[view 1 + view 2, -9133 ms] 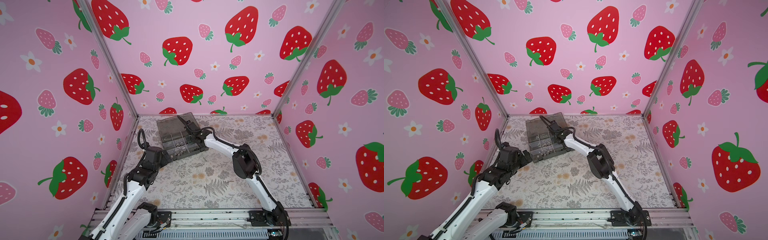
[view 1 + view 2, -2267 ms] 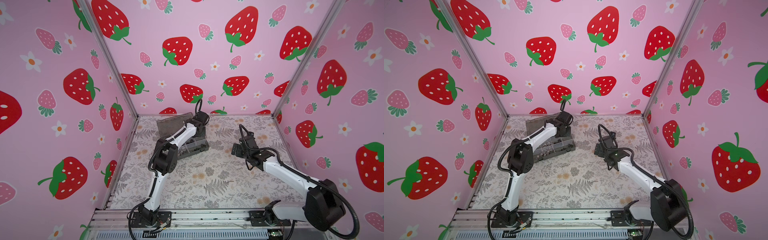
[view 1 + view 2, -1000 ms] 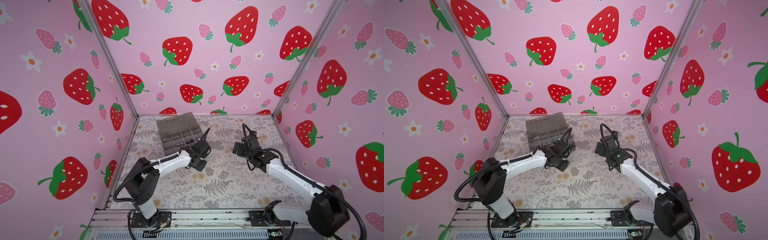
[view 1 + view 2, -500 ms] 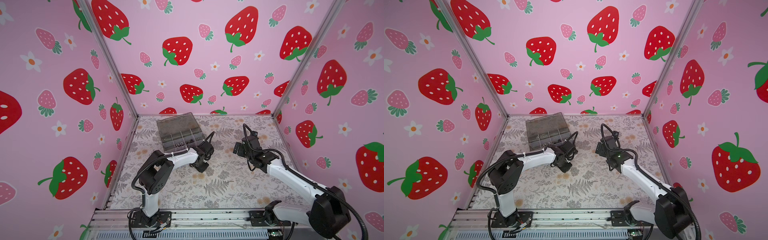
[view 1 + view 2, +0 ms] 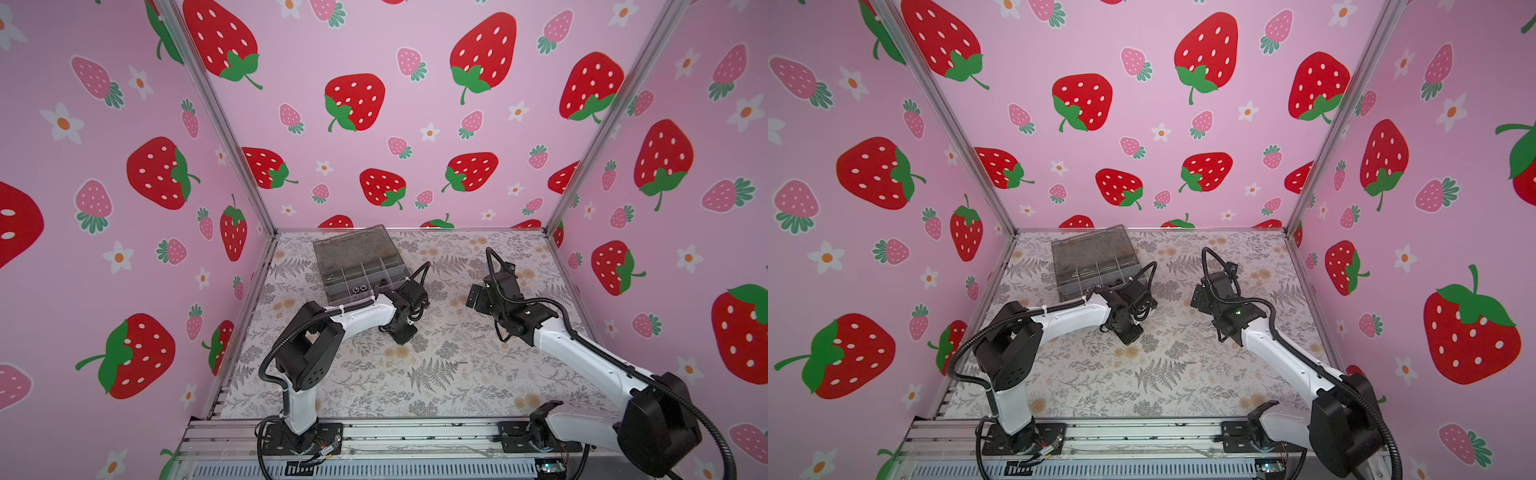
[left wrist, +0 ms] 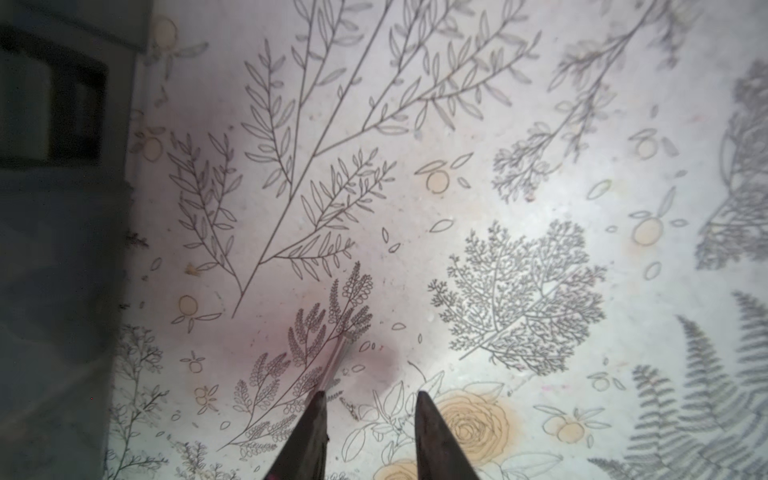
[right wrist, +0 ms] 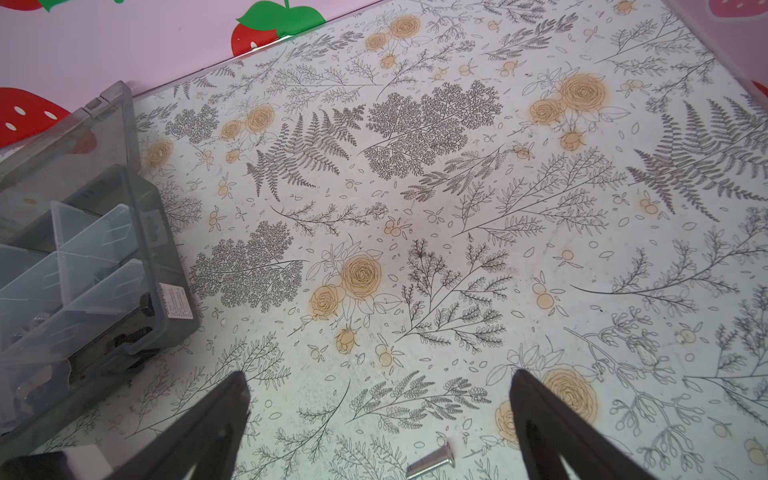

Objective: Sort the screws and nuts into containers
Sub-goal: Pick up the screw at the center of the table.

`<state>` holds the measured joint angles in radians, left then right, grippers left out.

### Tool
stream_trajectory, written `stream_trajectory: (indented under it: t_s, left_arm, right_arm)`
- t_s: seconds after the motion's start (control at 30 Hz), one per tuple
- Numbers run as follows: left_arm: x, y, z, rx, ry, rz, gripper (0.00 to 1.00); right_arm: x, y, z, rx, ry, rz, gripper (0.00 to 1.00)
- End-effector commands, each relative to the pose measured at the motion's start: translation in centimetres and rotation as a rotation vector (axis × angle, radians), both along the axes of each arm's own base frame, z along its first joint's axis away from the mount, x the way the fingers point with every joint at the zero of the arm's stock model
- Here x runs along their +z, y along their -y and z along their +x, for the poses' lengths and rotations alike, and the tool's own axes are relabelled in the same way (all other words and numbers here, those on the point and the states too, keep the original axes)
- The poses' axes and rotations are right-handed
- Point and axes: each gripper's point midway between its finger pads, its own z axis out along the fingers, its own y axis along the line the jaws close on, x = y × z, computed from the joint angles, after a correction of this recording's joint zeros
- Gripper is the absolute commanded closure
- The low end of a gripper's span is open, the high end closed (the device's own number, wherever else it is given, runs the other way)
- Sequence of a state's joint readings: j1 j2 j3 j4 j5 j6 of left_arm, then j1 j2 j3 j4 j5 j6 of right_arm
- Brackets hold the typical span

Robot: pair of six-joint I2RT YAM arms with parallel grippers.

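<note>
I see my left gripper (image 6: 368,401) slightly apart, empty, by the box (image 5: 357,253); right gripper (image 7: 380,376) wide apart near a silver screw (image 7: 430,459)

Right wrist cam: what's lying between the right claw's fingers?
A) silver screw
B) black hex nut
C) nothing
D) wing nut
A: a silver screw lies loose between the fingers of the open right claw, touching neither.

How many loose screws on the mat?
2. A silver screw beside the open right end effector; a thinner screw on the mat, nearer the top camera. Others may be hidden.
</note>
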<state>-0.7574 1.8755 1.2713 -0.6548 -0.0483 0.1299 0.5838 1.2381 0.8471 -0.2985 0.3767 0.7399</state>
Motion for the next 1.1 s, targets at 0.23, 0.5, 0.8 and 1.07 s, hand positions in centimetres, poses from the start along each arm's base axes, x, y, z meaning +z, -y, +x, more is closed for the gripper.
stream_trajectory:
  t_s: [0.23,0.5,0.8,1.07]
  left_arm:
    - [0.4,0.1,1.6,-0.086,0.012,0.035,0.69]
    - [-0.5,0.0,1.9,-0.083,-0.003,0.054,0.69]
    - [-1.5,-0.8,1.7,-0.071,-0.024,0.088,0.66]
    - [-1.9,-1.4,1.4,-0.047,-0.051,0.099,0.67]
  right_arm:
    - [-0.1,0.9,-0.4,-0.035,-0.006,-0.002,0.0]
    - [-0.3,0.9,-0.4,-0.039,-0.012,-0.002,0.0]
    - [-0.3,1.0,-0.3,-0.048,-0.012,-0.007,0.0]
    - [-0.4,1.5,-0.6,-0.067,-0.024,-0.022,0.0]
